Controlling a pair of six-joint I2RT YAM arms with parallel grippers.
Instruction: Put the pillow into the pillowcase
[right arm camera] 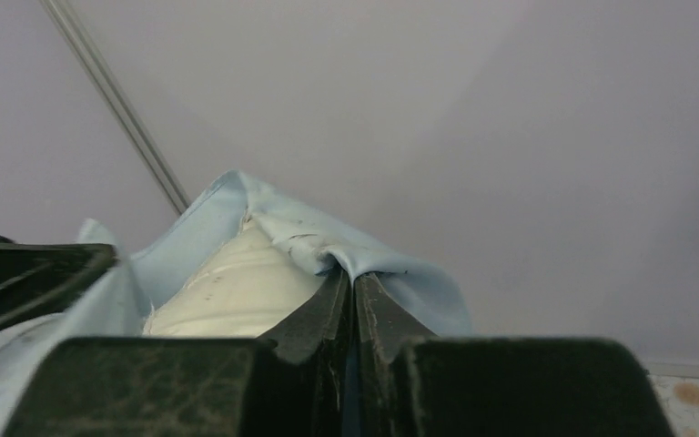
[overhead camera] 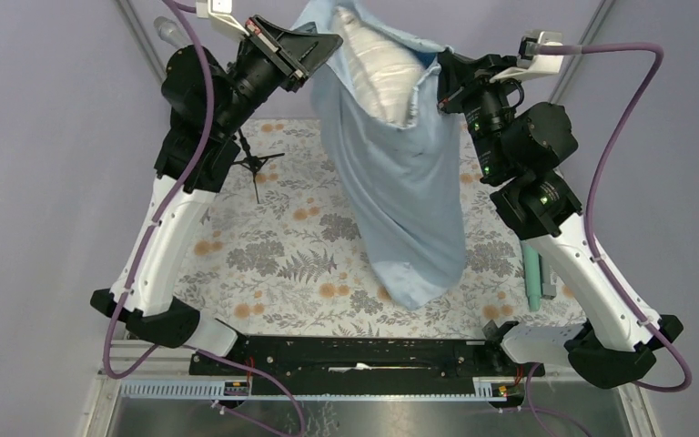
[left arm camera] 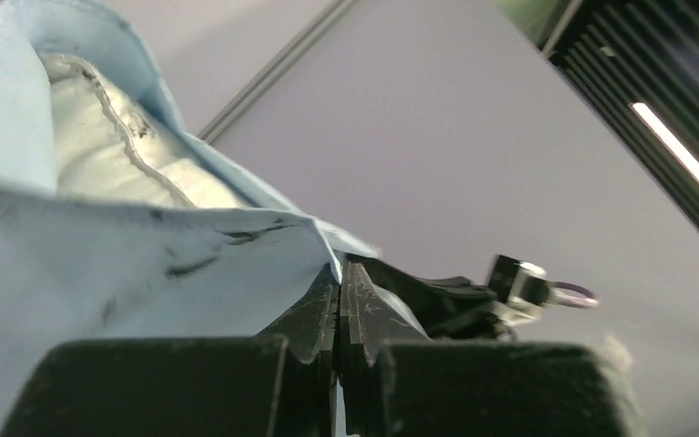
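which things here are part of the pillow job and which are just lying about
Job: plump cream fabric pillow; floppy light-blue fabric pillowcase; left gripper and right gripper, both pinching its rim.
Lying about: small black tripod; pale green cylinder; grey floral tablecloth.

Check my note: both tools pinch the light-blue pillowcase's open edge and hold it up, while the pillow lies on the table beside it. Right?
Wrong on the pillow: it sits inside the pillowcase, its top showing at the open mouth, as the top external view shows. The left tool and right tool do pinch the open edge and hold it up.
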